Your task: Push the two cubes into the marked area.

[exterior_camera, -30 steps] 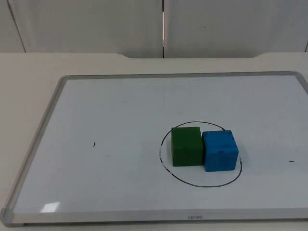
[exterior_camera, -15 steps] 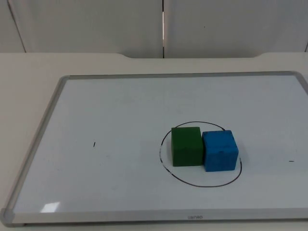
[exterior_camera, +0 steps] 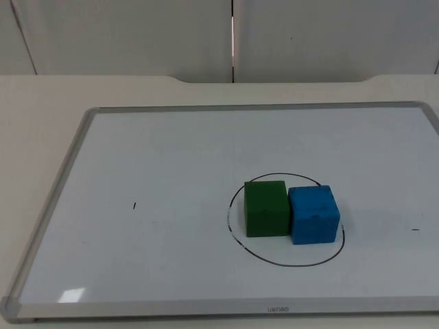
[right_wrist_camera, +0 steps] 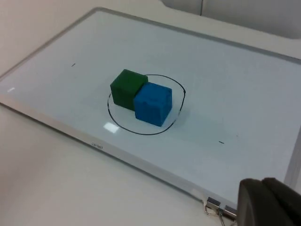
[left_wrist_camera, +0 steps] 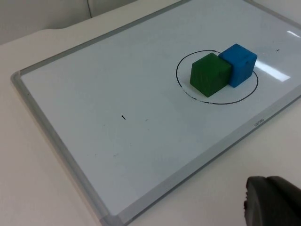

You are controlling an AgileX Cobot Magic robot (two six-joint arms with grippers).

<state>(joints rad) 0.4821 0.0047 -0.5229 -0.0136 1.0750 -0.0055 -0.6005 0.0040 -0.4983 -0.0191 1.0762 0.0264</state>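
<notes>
Green cube: the green cube [exterior_camera: 266,208] is seen sitting flat on the whiteboard [exterior_camera: 171,164], inside the drawn circle [exterior_camera: 285,261], on the circle's left half in the top view. It is also picked up from the left wrist [left_wrist_camera: 210,74] and from the right wrist [right_wrist_camera: 127,88].

Blue cube: the blue cube [exterior_camera: 313,214] is found pressed side to side against the green cube, on its right in the top view, with its outer edge close to the circle's line. It is seen again at [left_wrist_camera: 238,63] and [right_wrist_camera: 153,103].

Marked area: the circle is drawn in thin black ink on the board [left_wrist_camera: 214,101] [right_wrist_camera: 141,132], and both cubes are held within it, touching one another.

Left gripper: a black fingertip of the left gripper [left_wrist_camera: 273,202] is caught off the board, above the bare table [left_wrist_camera: 28,188] past the frame's near edge. The cubes lie well ahead of it, across the board. Its fingers are closed.

Right gripper: a black fingertip of the right gripper [right_wrist_camera: 268,202] is seen beyond the board's corner, near a small metal clip [right_wrist_camera: 214,205] on the frame. The cubes are well apart from it, forward on the board. Its fingers are closed too.

Board marks: a short black tick [exterior_camera: 134,205] is noted on the board, well away from the circle.
</notes>
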